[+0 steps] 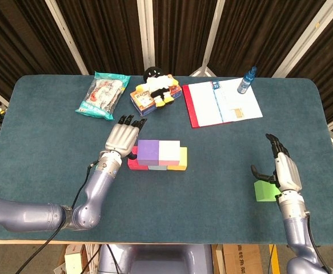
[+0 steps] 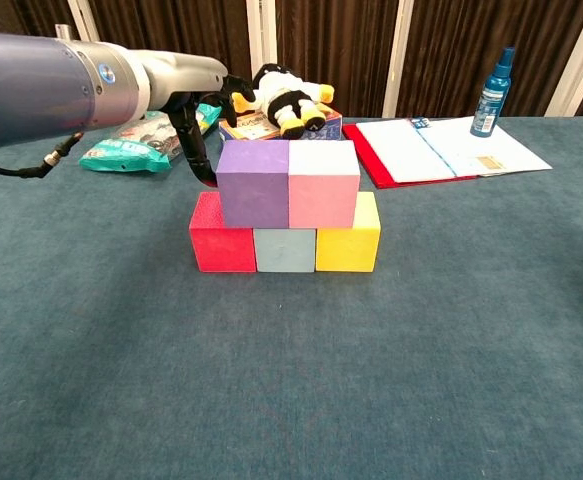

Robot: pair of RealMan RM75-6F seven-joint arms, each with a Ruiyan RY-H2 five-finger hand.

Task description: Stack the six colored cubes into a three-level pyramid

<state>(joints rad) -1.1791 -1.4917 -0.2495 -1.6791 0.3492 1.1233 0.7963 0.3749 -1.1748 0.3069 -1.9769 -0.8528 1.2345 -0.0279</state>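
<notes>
Left hand (image 1: 122, 136) beside purple cube (image 2: 252, 184), pink cube (image 2: 323, 184) adjoining, green cube (image 1: 264, 190) apart

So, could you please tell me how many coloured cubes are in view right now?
6. Bottom row: red cube, grey-blue cube, yellow cube. On top of them: purple cube and pink cube. The green cube lies apart, by the right robot hand.

Free room and obstacles. The stack (image 2: 285, 208) stands mid-table; open cloth lies all along the table's (image 1: 40, 171) near edge and between stack and green cube (image 1: 264, 190) near the right edge. The left hand (image 1: 122, 136) crowds the stack's left side. Along the far edge, snack bag (image 1: 102, 95), plush toy (image 1: 157, 85) on its box, open notebook (image 1: 222, 103) and spray bottle (image 1: 247, 80) block passage.
</notes>
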